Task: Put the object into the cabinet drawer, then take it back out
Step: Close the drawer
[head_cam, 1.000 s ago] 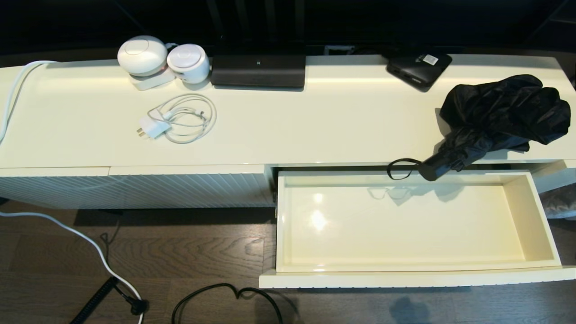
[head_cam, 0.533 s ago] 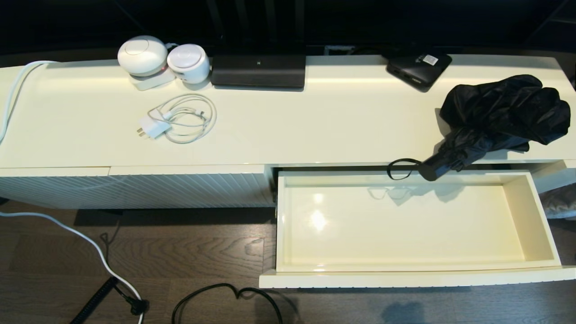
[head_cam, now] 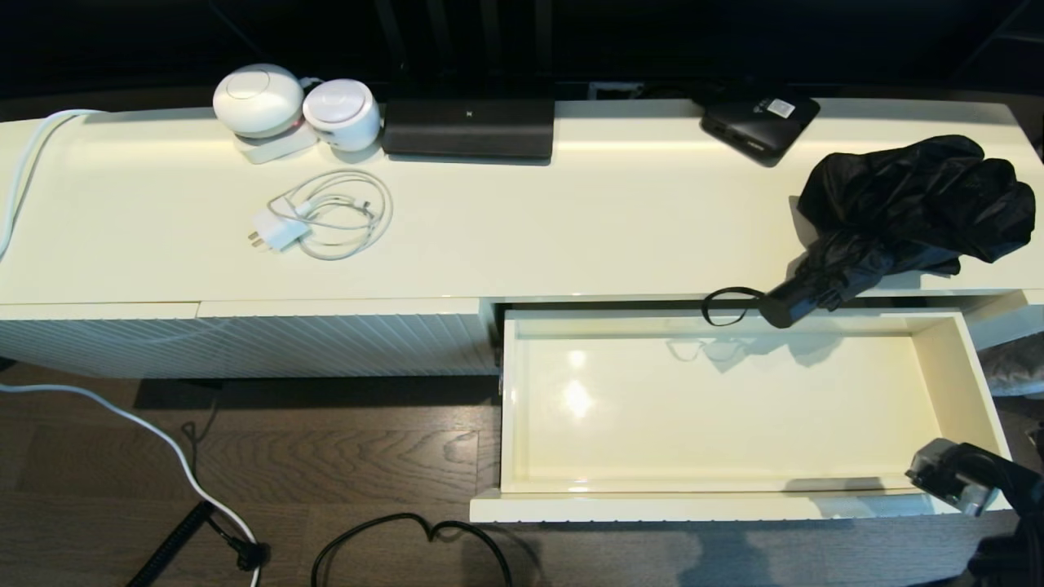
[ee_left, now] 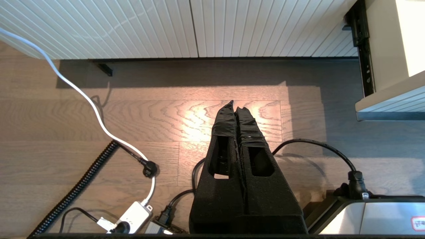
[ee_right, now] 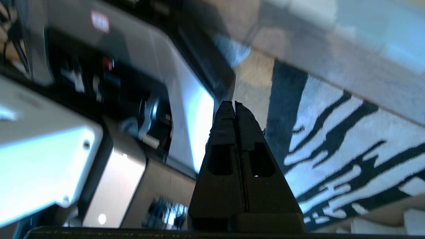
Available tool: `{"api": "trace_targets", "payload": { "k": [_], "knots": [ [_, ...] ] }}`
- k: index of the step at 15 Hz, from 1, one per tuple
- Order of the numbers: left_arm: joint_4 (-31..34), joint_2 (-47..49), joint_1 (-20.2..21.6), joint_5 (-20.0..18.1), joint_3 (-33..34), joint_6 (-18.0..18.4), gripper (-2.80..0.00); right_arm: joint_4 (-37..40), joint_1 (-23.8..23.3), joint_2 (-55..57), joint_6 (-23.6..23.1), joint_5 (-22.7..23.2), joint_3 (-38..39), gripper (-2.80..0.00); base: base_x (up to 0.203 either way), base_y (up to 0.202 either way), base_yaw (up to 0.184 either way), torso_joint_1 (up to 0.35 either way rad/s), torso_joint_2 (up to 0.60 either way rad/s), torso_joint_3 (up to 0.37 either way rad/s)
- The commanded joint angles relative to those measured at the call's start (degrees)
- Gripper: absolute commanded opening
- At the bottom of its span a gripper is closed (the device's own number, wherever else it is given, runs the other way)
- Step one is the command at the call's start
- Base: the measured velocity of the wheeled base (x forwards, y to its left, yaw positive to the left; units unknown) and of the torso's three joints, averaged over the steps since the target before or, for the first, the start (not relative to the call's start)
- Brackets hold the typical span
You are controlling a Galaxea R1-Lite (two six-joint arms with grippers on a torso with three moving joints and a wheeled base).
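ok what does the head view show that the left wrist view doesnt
Only the head view: the black umbrella on the cabinet top, handle overhanging the open drawer's glossy empty interior, and the right arm at the drawer's near right corner.
Only the left wrist view: the left gripper, shut, hanging over the wood floor.
Both: the ribbed cabinet front, the drawer, the white cable.

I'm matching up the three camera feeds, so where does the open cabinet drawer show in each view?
Head view: the cabinet drawer fills the lower right, pulled out and empty, below the umbrella.
Left wrist view: its left side with the slide rail and its ribbed front corner show at the upper right.
Right wrist view: not in it.
Shared landmark: the ribbed cream panel beside the drawer shows in the head view and the left wrist view.
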Motion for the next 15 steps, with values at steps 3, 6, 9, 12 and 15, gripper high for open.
{"api": "trace_targets", "payload": {
  "k": [3, 6, 9, 12, 15],
  "knots": [
    [-0.02, 0.0, 0.06, -0.01, -0.04, -0.02, -2.8, -6.73, -0.16, 5.38, 1.52, -0.09, -0.4, -2.8, 0.0, 0.0, 0.0, 0.0, 0.0, 0.0],
    [-0.02, 0.0, 0.01, -0.01, -0.04, -0.02, -2.8, -12.86, -0.34, 4.19, 2.23, -0.83, -0.35, -2.8, 0.0, 0.0, 0.0, 0.0, 0.0, 0.0],
    [-0.02, 0.0, 0.06, -0.01, -0.04, -0.02, -2.8, -17.66, 0.19, 4.75, 2.12, -6.13, -0.02, -2.8, 0.0, 0.0, 0.0, 0.0, 0.0, 0.0],
    [-0.02, 0.0, 0.0, -0.01, 0.05, -0.02, -2.8, -20.28, 0.46, 5.39, 1.75, -7.86, 0.98, -2.8, 0.0, 0.0, 0.0, 0.0, 0.0, 0.0],
    [-0.02, 0.0, 0.01, -0.01, -0.04, -0.02, -2.8, -24.26, 0.46, 5.3, 1.75, -7.95, 1.88, -2.8, 0.0, 0.0, 0.0, 0.0, 0.0, 0.0]
  ]
}}
